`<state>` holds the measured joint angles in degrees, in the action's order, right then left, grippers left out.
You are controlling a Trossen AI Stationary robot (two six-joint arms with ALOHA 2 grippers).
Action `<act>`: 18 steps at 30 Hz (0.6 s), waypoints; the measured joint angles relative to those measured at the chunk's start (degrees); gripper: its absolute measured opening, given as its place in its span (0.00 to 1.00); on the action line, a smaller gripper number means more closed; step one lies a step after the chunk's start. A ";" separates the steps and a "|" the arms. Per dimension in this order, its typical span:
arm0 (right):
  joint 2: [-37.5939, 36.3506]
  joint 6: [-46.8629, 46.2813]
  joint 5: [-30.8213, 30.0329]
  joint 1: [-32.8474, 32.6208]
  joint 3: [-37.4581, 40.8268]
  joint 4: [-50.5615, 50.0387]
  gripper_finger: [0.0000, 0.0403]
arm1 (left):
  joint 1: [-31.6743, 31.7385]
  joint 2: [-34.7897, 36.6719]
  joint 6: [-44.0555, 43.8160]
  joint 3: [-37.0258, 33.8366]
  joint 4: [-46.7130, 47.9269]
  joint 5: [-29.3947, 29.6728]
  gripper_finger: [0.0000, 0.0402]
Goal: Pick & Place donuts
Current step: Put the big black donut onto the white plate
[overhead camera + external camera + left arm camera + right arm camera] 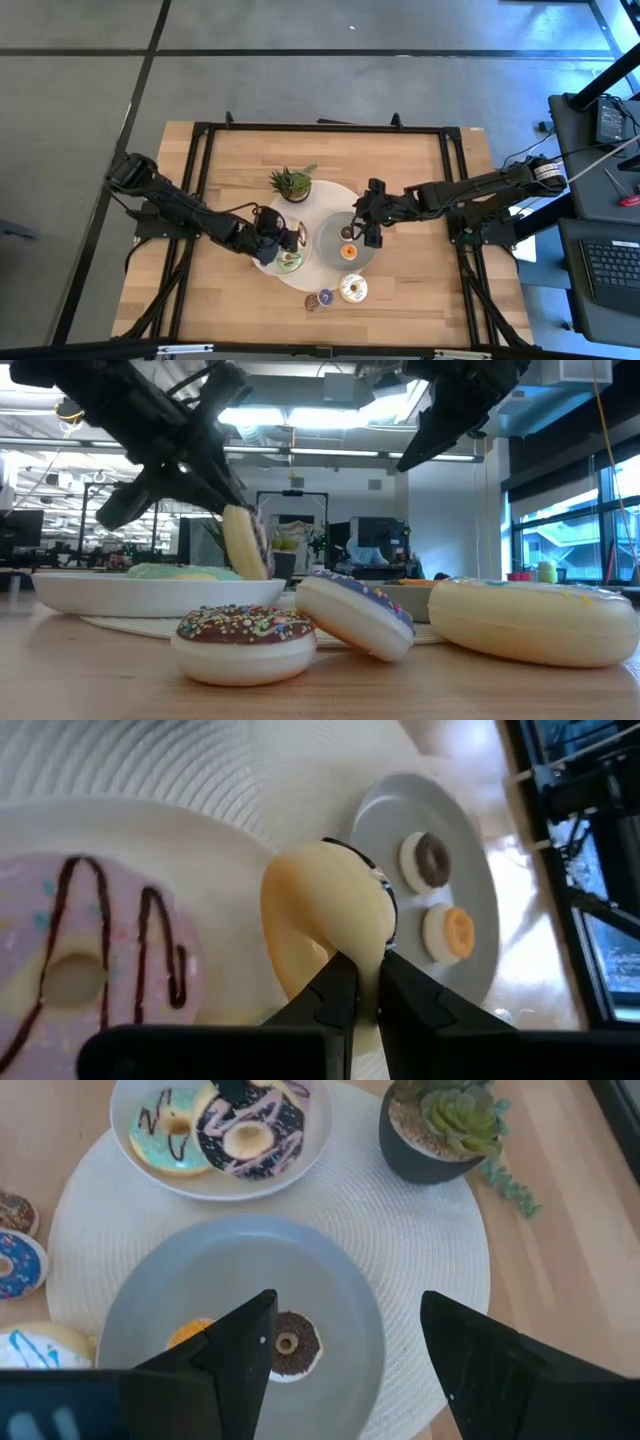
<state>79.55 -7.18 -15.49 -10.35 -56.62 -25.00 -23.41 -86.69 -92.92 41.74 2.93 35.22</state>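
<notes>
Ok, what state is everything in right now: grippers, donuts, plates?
Left gripper: shut on dark-iced donut, held on edge over white plate.
Right gripper: open, empty, above grey plate.
Green donut: flat on white plate.
Brown donut, orange donut: flat on grey plate.
Sprinkled donut, white donut: flat on table.
Blue donut: tilted.

Two donuts [347,242] lie on the right plate [328,243], beside the left plate [272,262], plant [292,183] behind.
</notes>
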 joint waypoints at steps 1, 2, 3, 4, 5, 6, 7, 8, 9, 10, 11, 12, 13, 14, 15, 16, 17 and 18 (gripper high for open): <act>0.00 0.02 0.00 0.00 0.00 -0.08 0.62 | -0.22 -0.57 -0.77 0.00 -0.01 0.45 0.07; 0.00 0.07 0.00 0.00 0.00 -0.08 0.62 | -0.32 -0.98 -1.41 0.00 -0.07 0.78 0.07; 0.00 0.11 0.00 0.00 0.00 -0.08 0.62 | -0.32 -1.29 -2.04 0.00 -0.24 0.86 0.07; 0.00 0.13 0.00 0.00 0.00 -0.08 0.62 | -0.30 -1.60 -2.49 0.00 -0.29 0.90 0.07; 0.00 0.15 0.00 0.00 0.00 -0.08 0.62 | -0.30 -1.82 -2.81 0.00 -0.23 0.90 0.07; 0.00 0.15 0.00 0.00 0.00 -0.08 0.62 | -0.32 -1.91 -3.16 0.00 -0.15 0.88 0.08; 0.00 0.15 0.00 0.00 0.00 -0.08 0.62 | -0.41 -1.95 -3.40 0.00 -0.29 0.92 0.08; 0.00 0.15 0.00 0.00 0.00 -0.10 0.62 | -0.49 -1.98 -3.52 0.00 -0.36 0.95 0.08; 0.00 0.15 0.00 0.00 0.00 -0.13 0.62 | -0.51 -1.99 -3.55 0.00 -0.27 0.97 0.08; 0.00 0.15 0.00 0.00 0.00 -0.14 0.62 | -0.51 -2.00 -3.46 0.00 -0.25 0.88 0.08; 0.00 0.16 0.00 0.00 0.00 -0.13 0.62 | -0.50 -2.00 -3.40 0.00 -0.28 0.69 0.08; 0.00 0.19 0.00 0.00 0.00 -0.14 0.62 | -0.51 -2.00 -3.34 0.00 -0.25 0.27 0.08; 0.00 0.30 0.00 0.00 0.00 -0.14 0.62 | -0.49 -2.00 -3.11 0.00 -0.23 -0.19 0.08; 0.00 0.33 0.00 0.00 0.00 -0.14 0.62 | -0.49 -2.00 -2.81 0.00 -0.25 -0.36 0.08; 0.00 0.35 0.00 0.00 0.00 -0.14 0.62 | -0.49 -2.00 -2.47 0.00 -0.25 -0.41 0.08; 0.00 0.35 0.00 0.00 0.00 -0.14 0.62 | -0.49 -2.00 -2.28 0.00 -0.23 -0.39 0.08; 0.00 0.35 0.00 0.00 0.00 -0.14 0.62 | -0.49 -2.00 -2.05 0.00 -0.23 -0.39 0.09; 0.00 0.35 0.00 0.00 0.00 -0.14 0.62 | -0.49 -2.00 -1.95 0.00 -0.23 -0.37 0.09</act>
<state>79.55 -6.83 -15.49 -10.35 -56.62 -25.15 -23.90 -88.68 -94.88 41.74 2.70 34.85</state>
